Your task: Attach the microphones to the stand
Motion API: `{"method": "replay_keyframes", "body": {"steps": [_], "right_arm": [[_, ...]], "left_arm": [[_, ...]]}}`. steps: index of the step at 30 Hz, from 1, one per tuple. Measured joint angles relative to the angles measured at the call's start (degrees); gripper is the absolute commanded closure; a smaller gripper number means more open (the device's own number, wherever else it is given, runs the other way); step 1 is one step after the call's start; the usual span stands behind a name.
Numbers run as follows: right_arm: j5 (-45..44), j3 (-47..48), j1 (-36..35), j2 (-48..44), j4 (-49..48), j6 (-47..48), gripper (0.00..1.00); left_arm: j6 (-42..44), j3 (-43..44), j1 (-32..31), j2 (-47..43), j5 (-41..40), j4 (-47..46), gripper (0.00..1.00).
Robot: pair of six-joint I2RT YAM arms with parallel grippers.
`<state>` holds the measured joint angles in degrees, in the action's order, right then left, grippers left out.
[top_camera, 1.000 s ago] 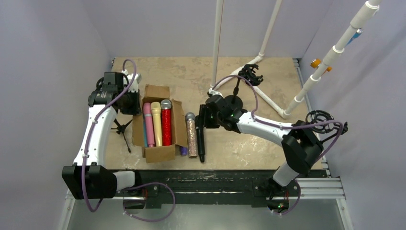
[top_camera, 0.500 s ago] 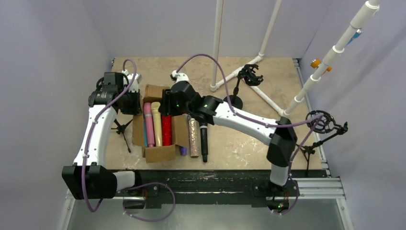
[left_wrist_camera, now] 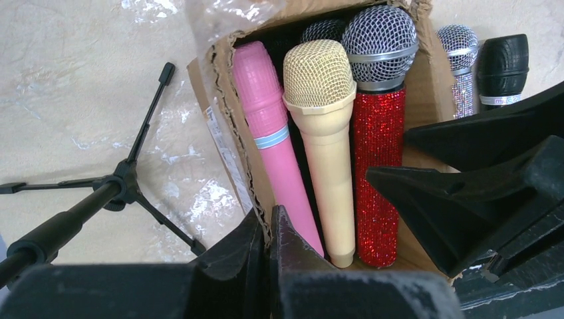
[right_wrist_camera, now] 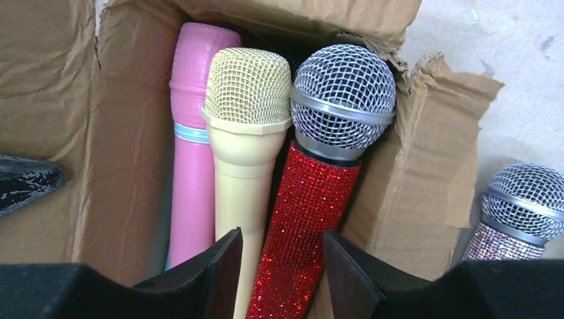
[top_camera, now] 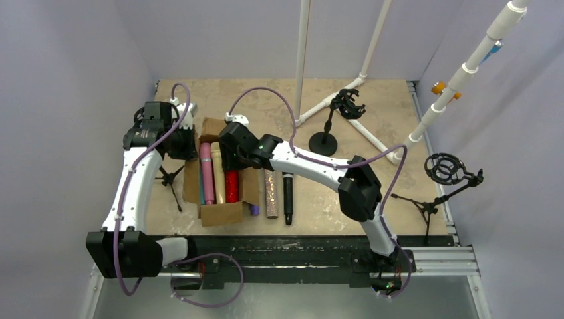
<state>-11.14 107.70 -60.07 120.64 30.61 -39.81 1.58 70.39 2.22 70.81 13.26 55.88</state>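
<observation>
Red glitter microphone (right_wrist_camera: 302,199) lies between the open fingers of the right gripper (right_wrist_camera: 281,239), poised to grasp. Closed left gripper (left_wrist_camera: 268,219) seemingly pins the brown cardboard box (right_wrist_camera: 412,166).

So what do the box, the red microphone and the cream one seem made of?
Box: matt brown corrugated cardboard, torn fluted edges showing. Red microphone: handle coated in sparkling glitter or tiny rhinestones, hard to tell which; head of shiny silver wire mesh, likely metal. Cream microphone: smooth, slightly glossy handle, probably plastic; mesh head in the same cream.
</observation>
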Motion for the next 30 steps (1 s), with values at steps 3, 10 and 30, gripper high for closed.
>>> {"method": "replay_keyframes", "body": {"steps": [3, 10, 30], "right_arm": [[-1.46, 1.05, -0.44, 0.26, 1.46, -0.02, 0.47], [-2.51, 4.52, -1.16, 4.39, 2.16, -0.42, 0.46], [3.41, -2.78, -1.49, 2.6, -9.25, -3.02, 0.96]], "left_arm": [[0.2, -0.26, 0.0, -0.02, 0.04, -0.39, 1.0], [0.66, -1.2, 0.0, -0.02, 0.11, -1.36, 1.0], [2.4, -1.88, 0.0, 0.0, -1.18, -1.79, 1.0]]}}
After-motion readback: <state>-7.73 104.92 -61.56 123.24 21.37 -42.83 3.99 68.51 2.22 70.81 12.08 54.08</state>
